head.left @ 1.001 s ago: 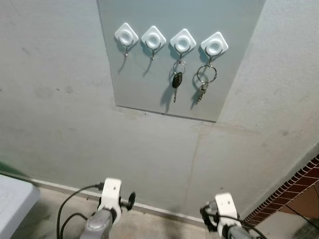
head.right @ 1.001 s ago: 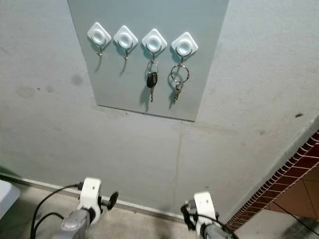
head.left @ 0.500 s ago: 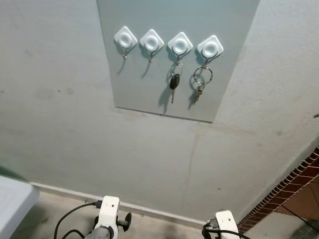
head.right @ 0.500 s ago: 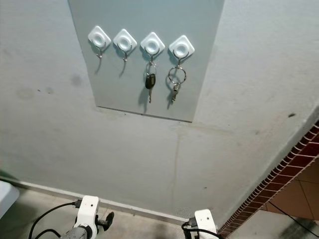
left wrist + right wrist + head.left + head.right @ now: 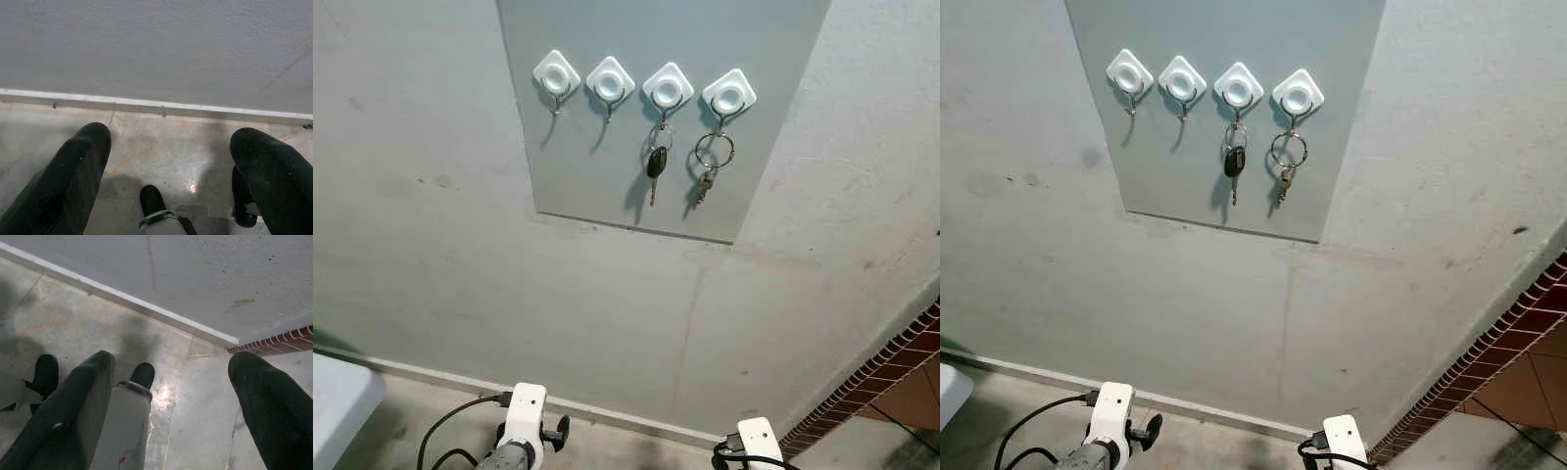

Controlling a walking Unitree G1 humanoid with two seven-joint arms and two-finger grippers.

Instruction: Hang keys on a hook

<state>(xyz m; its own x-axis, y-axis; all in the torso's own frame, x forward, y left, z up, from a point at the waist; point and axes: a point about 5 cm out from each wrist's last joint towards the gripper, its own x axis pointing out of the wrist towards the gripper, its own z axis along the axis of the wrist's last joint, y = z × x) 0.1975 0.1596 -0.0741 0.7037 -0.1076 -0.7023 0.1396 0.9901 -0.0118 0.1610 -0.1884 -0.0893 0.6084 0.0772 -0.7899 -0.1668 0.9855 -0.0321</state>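
Note:
A grey panel (image 5: 597, 186) on the wall carries a row of white square hooks. The two left hooks (image 5: 556, 73) (image 5: 610, 78) are bare. From the third hook (image 5: 668, 85) hangs a black car key (image 5: 655, 164). A key ring with small keys (image 5: 713, 157) hangs from the fourth hook (image 5: 728, 94). Both arms hang low by the floor, their white wrists (image 5: 525, 416) (image 5: 759, 441) at the bottom edge. My left gripper (image 5: 171, 147) is open with nothing between its fingers. My right gripper (image 5: 171, 377) is also open and holds nothing.
A white skirting strip (image 5: 607, 411) runs along the foot of the grey wall above a tiled floor (image 5: 161, 147). A red brick edge (image 5: 891, 377) climbs at the right. A pale corner of furniture (image 5: 337, 392) sits at the lower left.
The arms have moved down a little, so they show lower in the picture than a second ago. The keys and hooks have stayed as they were.

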